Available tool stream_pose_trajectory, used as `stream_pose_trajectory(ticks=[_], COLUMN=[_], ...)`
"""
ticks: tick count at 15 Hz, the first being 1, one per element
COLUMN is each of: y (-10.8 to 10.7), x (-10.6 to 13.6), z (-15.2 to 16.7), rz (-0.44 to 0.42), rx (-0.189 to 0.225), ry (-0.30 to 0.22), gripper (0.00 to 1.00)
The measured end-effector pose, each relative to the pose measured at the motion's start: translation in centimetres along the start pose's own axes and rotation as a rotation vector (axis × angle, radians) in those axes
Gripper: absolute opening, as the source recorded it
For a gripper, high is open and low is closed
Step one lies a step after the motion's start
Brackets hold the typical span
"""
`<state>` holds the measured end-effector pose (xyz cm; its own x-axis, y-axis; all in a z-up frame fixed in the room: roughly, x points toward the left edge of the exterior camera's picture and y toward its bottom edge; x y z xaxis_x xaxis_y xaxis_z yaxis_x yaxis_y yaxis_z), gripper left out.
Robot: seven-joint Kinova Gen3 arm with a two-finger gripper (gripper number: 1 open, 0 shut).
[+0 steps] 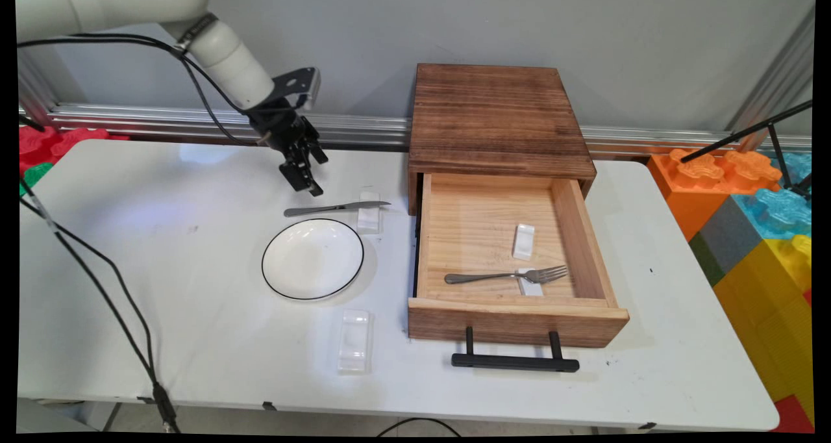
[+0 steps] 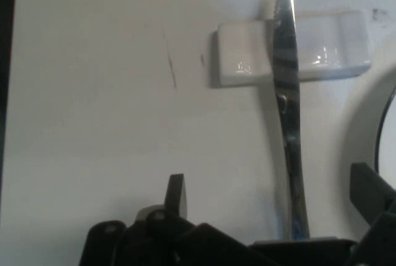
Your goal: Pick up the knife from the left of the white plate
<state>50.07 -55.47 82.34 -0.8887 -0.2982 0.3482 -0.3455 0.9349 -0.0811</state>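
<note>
— Where is your end effector (image 1: 305,178) standing at this moment?

— It hangs just above the counter (image 1: 162,267), over the handle end of the table knife (image 1: 334,208). In the hand view its two fingers (image 2: 176,195) are spread wide and hold nothing; the knife handle (image 2: 296,173) lies between them, closer to the right one.

— And how does the knife lie?

— Flat, with the blade across a small white cutlery rest (image 1: 369,219). You find both at 12 o'clock from the white plate (image 1: 312,259) with the black rim. At 6 o'clock from the plate a second rest (image 1: 354,340) lies bare.

— What is at 3 o'clock from the plate?

— A wooden drawer box (image 1: 500,118), with its drawer (image 1: 516,323) pulled open toward you and a black handle (image 1: 515,362) in front. Inside is a fork (image 1: 503,276), its tines on one white rest (image 1: 531,287); another rest (image 1: 523,241) stands free just behind it.

— The surroundings?

— The counter is white and smooth. Behind it you see a metal rail and a grey wall; coloured foam blocks (image 1: 759,235) stand at the far right, and black cables hang from the arm.
</note>
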Motion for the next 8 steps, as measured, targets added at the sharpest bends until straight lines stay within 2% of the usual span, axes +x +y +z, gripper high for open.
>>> stream_pose_trajectory(ticks=[8], y=[-0.9], x=[-0.1], z=[4.2], rz=[0.017], rx=[-0.053], ry=[-0.001], gripper=[1.00])
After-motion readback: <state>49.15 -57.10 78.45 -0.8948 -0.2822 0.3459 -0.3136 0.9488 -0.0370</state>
